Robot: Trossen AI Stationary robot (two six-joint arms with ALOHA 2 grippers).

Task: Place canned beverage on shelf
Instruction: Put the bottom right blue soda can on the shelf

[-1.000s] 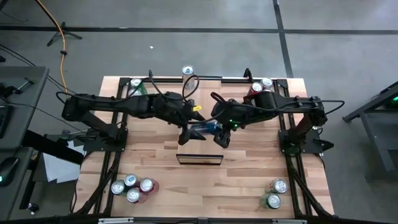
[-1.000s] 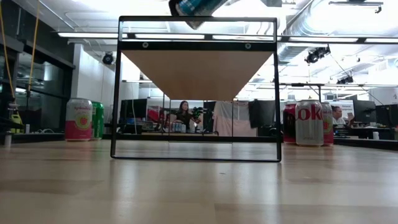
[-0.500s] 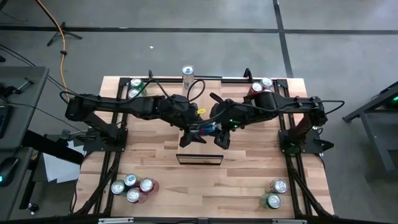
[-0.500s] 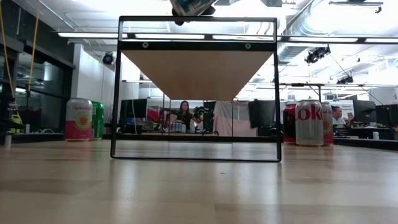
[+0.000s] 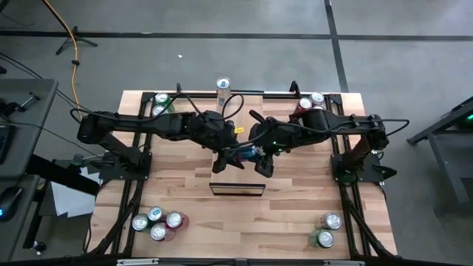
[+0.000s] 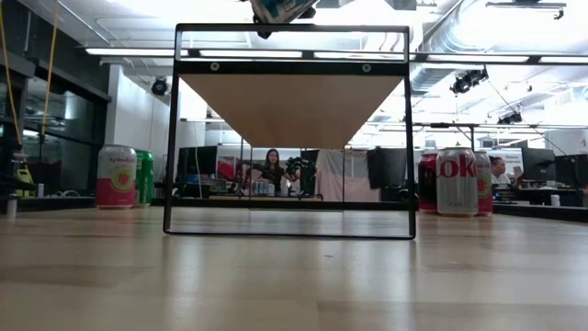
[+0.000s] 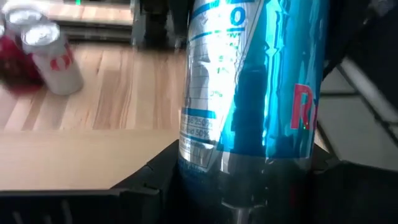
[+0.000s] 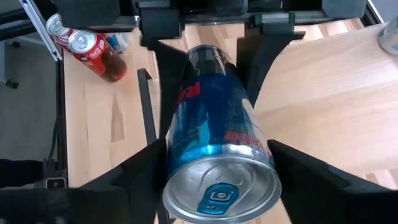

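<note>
Where the high view looks straight down, the left gripper (image 5: 228,158) and the right gripper (image 5: 261,159) meet over the plank-patterned table (image 5: 295,222), with a slim blue can (image 5: 247,153) lying between them, right above the shelf (image 5: 237,189), which shows here as a long pale wood panel with a dark frame at its 6 o'clock end. In the low view the shelf (image 6: 292,106) is a smooth pale wood panel in a thin black metal frame, and the blue can (image 6: 280,8) hangs above its top edge at 12 o'clock. A pink can (image 6: 116,176) and a green can (image 6: 144,176) stand at 9 o'clock, and a silver can (image 6: 456,181) with red "oke" lettering stands at 3 o'clock. In the left wrist view the glossy blue can (image 7: 249,93) carries pale blue and white printing, too blurred to read, and a red "R". Beyond it stands a silver can with red marks (image 7: 53,56). In the right wrist view the blue can (image 8: 214,130) shows red lettering along its side and a bright aluminium end with a blue pull tab. The left gripper's fingers (image 8: 264,50) clamp its far end. Whether the right gripper grips it or has let go, I cannot tell. A red cola can (image 8: 93,53) stands on the planks at 10 o'clock.
</note>
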